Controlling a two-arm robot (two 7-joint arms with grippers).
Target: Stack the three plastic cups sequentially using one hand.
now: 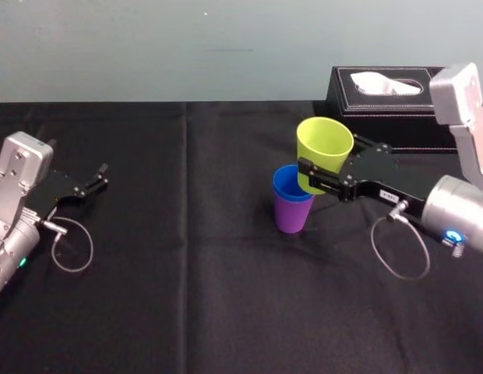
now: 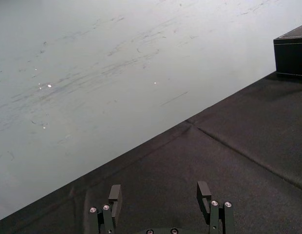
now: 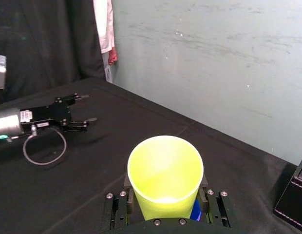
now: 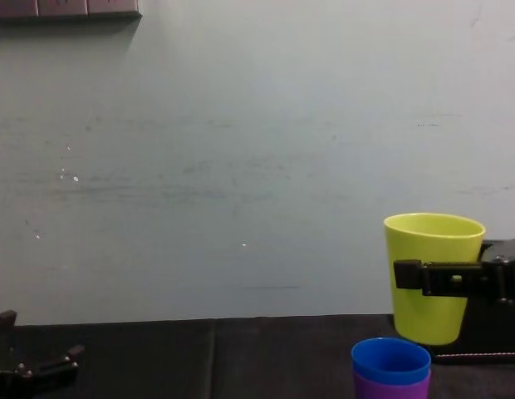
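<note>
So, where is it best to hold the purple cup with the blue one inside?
Probably the purple cup's side wall, under the blue cup's rim, coming level from the side. It stands upright and widens upward, so fingers there should not slip off; pinching the blue rim may lift only that cup. The right gripper holds the yellow-green cup near it.

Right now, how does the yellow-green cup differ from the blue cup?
The yellow-green cup is held aloft by the right end effector; the blue cup sits nested in the purple cup. The yellow-green cup is higher than the blue cup, unstacked. Both stand mouth up. The left end effector rests apart.
</note>
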